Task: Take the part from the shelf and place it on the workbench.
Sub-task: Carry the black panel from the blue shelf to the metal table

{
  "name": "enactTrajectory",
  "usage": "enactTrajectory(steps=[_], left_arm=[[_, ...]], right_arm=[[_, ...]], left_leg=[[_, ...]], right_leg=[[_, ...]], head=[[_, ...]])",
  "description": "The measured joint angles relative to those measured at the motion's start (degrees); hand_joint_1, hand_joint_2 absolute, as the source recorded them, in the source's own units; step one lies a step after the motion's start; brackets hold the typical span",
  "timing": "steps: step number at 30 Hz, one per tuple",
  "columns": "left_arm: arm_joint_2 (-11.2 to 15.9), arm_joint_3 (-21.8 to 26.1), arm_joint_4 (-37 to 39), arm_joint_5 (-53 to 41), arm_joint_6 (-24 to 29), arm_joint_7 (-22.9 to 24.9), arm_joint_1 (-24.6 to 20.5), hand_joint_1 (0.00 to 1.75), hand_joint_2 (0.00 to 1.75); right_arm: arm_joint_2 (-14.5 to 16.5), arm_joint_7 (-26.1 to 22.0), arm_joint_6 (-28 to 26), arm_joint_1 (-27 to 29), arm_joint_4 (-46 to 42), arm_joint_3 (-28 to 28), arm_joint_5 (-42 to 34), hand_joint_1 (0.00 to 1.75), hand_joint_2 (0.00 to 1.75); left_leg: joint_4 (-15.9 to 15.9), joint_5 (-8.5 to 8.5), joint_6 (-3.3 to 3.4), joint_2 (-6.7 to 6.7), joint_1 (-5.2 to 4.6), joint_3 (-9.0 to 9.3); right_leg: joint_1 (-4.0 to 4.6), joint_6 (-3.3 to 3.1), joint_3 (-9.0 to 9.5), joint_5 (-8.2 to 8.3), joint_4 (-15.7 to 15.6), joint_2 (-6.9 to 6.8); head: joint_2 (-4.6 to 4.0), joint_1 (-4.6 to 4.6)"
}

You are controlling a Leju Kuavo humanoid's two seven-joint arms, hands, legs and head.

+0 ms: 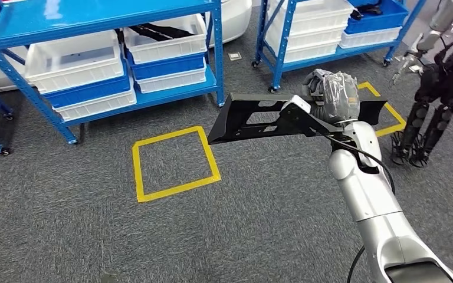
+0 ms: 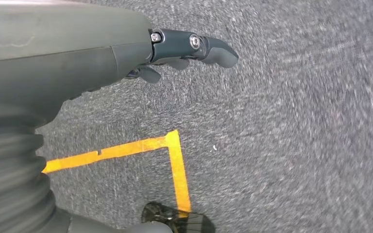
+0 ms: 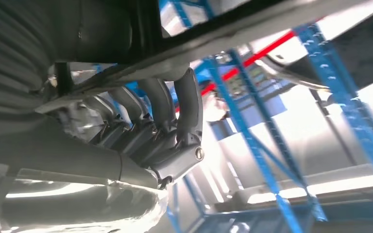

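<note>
Held up over the grey carpet floor: a long flat black metal part, clamped in the right hand, long side reaching out to the left. Left hand hanging low, holding nothing, fingers loosely bent. No bench to see yet, so more carrying likely needed.

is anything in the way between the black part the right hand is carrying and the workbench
Cannot tell. The right hand holds the black part in the air over grey carpet, near a yellow tape square and blue shelves. These views include no workbench, so the path to it cannot be judged.
</note>
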Motion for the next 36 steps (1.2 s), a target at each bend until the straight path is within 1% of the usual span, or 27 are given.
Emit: enactTrajectory(steps=[1, 2, 4, 5, 6, 7, 9, 10, 11, 13, 15, 16, 17, 18, 19, 21, 23, 25, 26, 27, 28, 29, 30, 32, 33, 34, 36], left_arm=[[-0.07, 0.01, 0.01, 0.0, 0.0, 0.01, 0.04, 0.0, 1.75], [-0.1, 0.02, 0.01, 0.0, 0.0, 0.02, 0.04, 0.0, 1.75], [-0.12, 0.02, 0.0, 0.0, 0.0, 0.02, 0.02, 0.0, 1.75], [-0.1, 0.04, -0.01, 0.0, 0.01, 0.0, -0.01, 0.0, 1.75], [-0.07, 0.06, -0.01, 0.0, 0.02, -0.04, -0.03, 0.0, 1.75], [-0.02, 0.09, -0.01, 0.0, 0.04, -0.08, -0.06, 0.0, 1.75], [-0.03, 0.12, 0.0, 0.04, 0.08, -0.15, -0.08, 0.0, 1.75], [-0.05, 0.13, 0.01, 0.07, 0.09, -0.15, -0.1, 0.0, 1.75], [-0.07, 0.13, 0.01, 0.09, 0.1, -0.16, -0.11, 0.0, 1.75], [-0.06, 0.14, 0.01, 0.09, 0.11, -0.19, -0.07, 0.0, 1.75], [-0.04, 0.15, 0.02, 0.09, 0.12, -0.2, 0.0, 0.0, 1.75], [-0.03, 0.16, 0.02, 0.09, 0.13, -0.2, 0.03, 0.0, 1.75], [-0.03, 0.17, 0.03, 0.09, 0.13, -0.2, 0.05, 0.0, 1.75], [-0.03, 0.19, 0.03, 0.09, 0.13, -0.2, 0.07, 0.0, 1.75], [-0.04, 0.19, 0.03, 0.09, 0.13, -0.2, 0.07, 0.0, 1.75], [0.0, 0.21, 0.03, 0.09, 0.13, -0.2, 0.08, 0.0, 1.75], [0.03, 0.24, 0.04, 0.08, 0.14, -0.2, 0.12, 0.0, 1.75], [0.02, 0.29, 0.04, 0.08, 0.16, -0.2, 0.11, 0.0, 1.75], [0.01, 0.31, 0.03, 0.08, 0.17, -0.2, 0.04, 0.0, 1.75], [-0.02, 0.34, 0.03, 0.08, 0.17, -0.21, -0.01, 0.0, 1.75], [-0.05, 0.38, 0.03, 0.07, 0.17, -0.21, -0.04, 0.0, 1.75], [-0.08, 0.42, 0.03, 0.07, 0.17, -0.2, -0.03, 0.0, 1.75], [-0.1, 0.47, 0.04, 0.07, 0.17, -0.19, 0.05, 0.0, 1.75], [-0.11, 0.57, 0.05, 0.06, 0.17, -0.16, 0.16, 0.0, 1.75], [-0.12, 0.6, 0.05, 0.06, 0.17, -0.16, 0.17, 0.0, 1.75], [-0.13, 0.61, 0.05, 0.04, 0.17, -0.15, 0.17, 0.0, 1.75], [-0.17, 0.62, 0.04, 0.02, 0.17, -0.15, 0.17, 0.0, 1.75]], right_arm=[[0.0, 0.0, 0.0, 0.2, 0.01, 0.01, 0.01, 1.71, 1.75], [0.0, 0.0, 0.0, 0.35, 0.01, 0.01, 0.02, 1.71, 1.75], [-0.01, 0.0, 0.02, 0.29, 0.01, 0.02, 0.02, 1.71, 1.75], [0.08, 0.0, 0.11, 0.13, -0.02, 0.03, 0.03, 1.71, 1.75], [0.13, 0.01, 0.24, -0.02, -0.04, 0.02, 0.04, 1.71, 1.75], [0.17, 0.01, 0.38, -0.1, -0.05, 0.01, 0.04, 1.71, 1.75], [0.11, 0.02, 0.62, -0.05, -0.04, -0.02, 0.05, 1.71, 1.75], [0.07, 0.02, 0.67, -0.05, -0.03, -0.03, 0.08, 1.71, 1.75], [0.08, 0.02, 0.7, -0.07, -0.03, -0.03, 0.11, 1.71, 1.75], [0.26, 0.01, 0.7, -0.14, -0.03, -0.01, 0.21, 1.71, 1.75], [0.48, 0.0, 0.72, -0.08, -0.02, 0.03, 0.31, 1.71, 1.75], [0.52, 0.0, 0.74, -0.02, -0.01, 0.05, 0.39, 1.71, 1.75], [0.54, 0.0, 0.75, 0.02, 0.01, 0.07, 0.48, 1.71, 1.75], [0.55, 0.0, 0.77, 0.04, 0.03, 0.07, 0.57, 1.71, 1.75], [0.56, 0.0, 0.78, 0.0, 0.04, 0.07, 0.64, 1.71, 1.75], [0.64, 0.01, 0.79, -0.2, 0.04, 0.06, 0.72, 1.71, 1.75], [0.84, 0.02, 0.79, -0.43, 0.04, 0.07, 0.74, 1.71, 1.75], [0.89, 0.02, 0.79, -0.47, 0.05, 0.05, 0.74, 1.71, 1.75], [0.82, 0.02, 0.79, -0.44, 0.05, 0.02, 0.74, 1.71, 1.75], [0.69, 0.02, 0.79, -0.53, 0.07, 0.01, 0.74, 1.71, 1.75], [0.61, 0.02, 0.8, -0.68, 0.08, 0.01, 0.73, 1.71, 1.75], [0.57, 0.03, 0.81, -0.81, 0.11, 0.02, 0.74, 1.71, 1.75], [0.55, 0.03, 0.82, -0.9, 0.15, 0.04, 0.75, 1.71, 1.75], [0.6, 0.05, 0.83, -0.7, 0.27, 0.06, 0.84, 1.71, 1.75], [0.58, 0.07, 0.83, -0.58, 0.34, 0.06, 0.93, 1.71, 1.75], [0.57, 0.09, 0.83, -0.51, 0.38, 0.06, 1.05, 1.71, 1.75], [0.56, 0.15, 0.81, -0.61, 0.42, 0.06, 1.31, 1.71, 1.75]], left_leg=[[0.05, 0.18, -0.34, 0.91, 0.12, -0.41], [0.19, 0.31, -0.76, 1.77, 0.3, -0.81], [1.19, 0.12, -1.82, 3.37, 0.6, -1.7], [2.05, -0.24, -2.47, 4.1, 0.63, -2.22], [2.83, -0.57, -3.05, 4.74, 0.59, -2.67], [3.44, -0.84, -3.49, 5.31, 0.52, -2.96], [3.91, -1.04, -3.92, 6.24, 0.74, -3.07], [4.44, -1.57, -4.22, 5.58, 1.07, -3.13], [5.58, -2.63, -4.57, 4.26, 1.41, -3.45], [10.63, -6.35, -5.34, 0.58, 1.99, -5.21], [16.66, -9.62, -5.66, -0.83, 2.13, -7.66], [18.78, -10.36, -5.69, -0.97, 2.14, -8.57], [19.5, -10.25, -5.61, -1.02, 2.14, -8.83], [18.66, -9.32, -5.45, -1.14, 2.16, -8.25], [15.77, -7.56, -5.2, -1.53, 2.19, -6.63], [8.19, -4.35, -4.68, -4.36, 2.31, -2.54], [4.54, -3.45, -4.36, -6.53, 2.14, -0.72], [4.04, -3.1, -3.97, -5.63, 1.71, -0.66], [3.46, -2.5, -3.73, -4.79, 1.68, -0.55], [2.73, -1.77, -3.34, -4.02, 1.63, -0.47], [2.02, -1.05, -2.95, -3.17, 1.55, -0.53], [1.63, -0.52, -2.63, -2.31, 1.39, -0.73], [1.5, -0.23, -2.28, -1.5, 1.06, -1.11], [1.53, 0.19, -1.95, 0.28, 0.43, -1.87], [1.54, 0.35, -1.88, 1.08, 0.17, -2.18], [1.55, 0.49, -1.85, 1.89, -0.07, -2.41], [1.64, 0.63, -1.9, 3.34, -0.63, -2.64]], right_leg=[[-0.46, 0.57, 0.18, -0.6, 1.04, -0.5], [-0.97, 1.35, 1.46, -0.5, -0.05, -1.04], [-1.81, 2.94, 6.45, 0.53, -7.02, -3.22], [-1.92, 3.19, 8.55, 0.85, -10.14, -4.21], [-1.91, 3.02, 9.84, 0.97, -12.08, -4.79], [-1.79, 2.56, 10.15, 0.87, -12.68, -4.81], [-1.88, 1.69, 9.91, 1.23, -12.41, -3.3], [-2.02, 1.39, 9.79, 1.4, -12.42, -2.63], [-2.18, 1.11, 9.7, 1.56, -12.43, -2.02], [-2.32, 0.59, 9.45, 1.89, -12.46, -0.93], [-2.31, 0.34, 9.17, 2.11, -12.45, 0.02], [-2.29, 0.27, 9.01, 2.25, -12.45, 0.58], [-2.29, 0.27, 8.88, 2.4, -12.44, 1.18], [-2.29, 0.29, 8.77, 2.59, -12.44, 1.89], [-2.31, 0.39, 8.7, 2.78, -12.45, 2.62], [-2.39, 0.85, 8.63, 3.2, -12.54, 3.94], [-2.55, 1.64, 8.39, 3.74, -12.77, 5.11], [-2.51, 2.76, 8.14, 4.56, -13.52, 6.41], [-2.38, 3.13, 7.84, 4.76, -13.63, 6.26], [-2.0, 3.14, 7.17, 4.34, -13.0, 5.21], [-1.61, 2.82, 6.05, 3.25, -11.16, 3.65], [-1.39, 2.19, 4.46, 1.44, -7.9, 1.69], [-1.16, 1.66, 2.79, -0.54, -4.01, 0.39], [-0.98, 1.33, 0.99, -2.98, 1.63, -0.47], [-0.83, 1.41, 1.65, -3.12, 1.63, -0.62], [-0.6, 1.53, 3.8, -2.54, -1.01, -1.0], [0.16, 1.26, 9.71, -0.87, -9.33, -3.18]], head=[[0.0, 0.01], [0.0, 0.02], [0.0, 0.03], [0.0, 0.04], [0.0, -0.01], [0.0, -0.1], [0.0, -0.3], [0.0, -0.36], [0.0, -0.36], [0.0, -0.41], [0.0, -0.41], [0.0, -0.4], [0.0, -0.4], [0.0, -0.4], [0.0, -0.41], [0.0, -0.37], [0.0, -0.43], [0.0, -0.55], [0.0, -0.54], [0.0, -0.39], [0.0, -0.16], [0.0, 0.06], [0.0, 0.24], [0.0, 0.32], [0.0, 0.32], [0.0, 0.33], [0.0, 0.28]])
